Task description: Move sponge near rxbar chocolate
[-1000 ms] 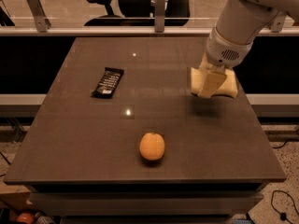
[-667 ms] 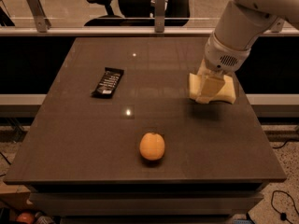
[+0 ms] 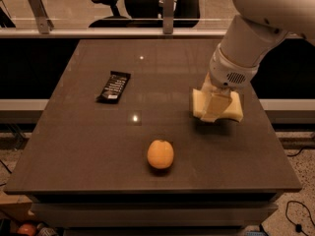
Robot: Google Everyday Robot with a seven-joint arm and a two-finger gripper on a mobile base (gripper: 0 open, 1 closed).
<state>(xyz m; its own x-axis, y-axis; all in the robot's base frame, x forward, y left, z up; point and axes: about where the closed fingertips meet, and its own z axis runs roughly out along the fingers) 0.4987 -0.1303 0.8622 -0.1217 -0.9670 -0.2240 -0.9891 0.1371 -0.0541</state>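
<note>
Holding the thick pale-yellow sponge [image 3: 235, 108] in its jaws over the surface's [image 3: 74, 151] right side, the gripper [image 3: 214, 107] has the slim black-wrapped rxbar chocolate [image 3: 113, 86] well apart, leftward in view.

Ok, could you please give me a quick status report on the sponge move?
End effector clamped on sponge, right side of table. Rxbar chocolate far left, apart. Orange near front, off the direct path.

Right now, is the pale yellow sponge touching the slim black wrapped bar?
No: the sponge, held in the gripper, is well apart from the bar.
</note>
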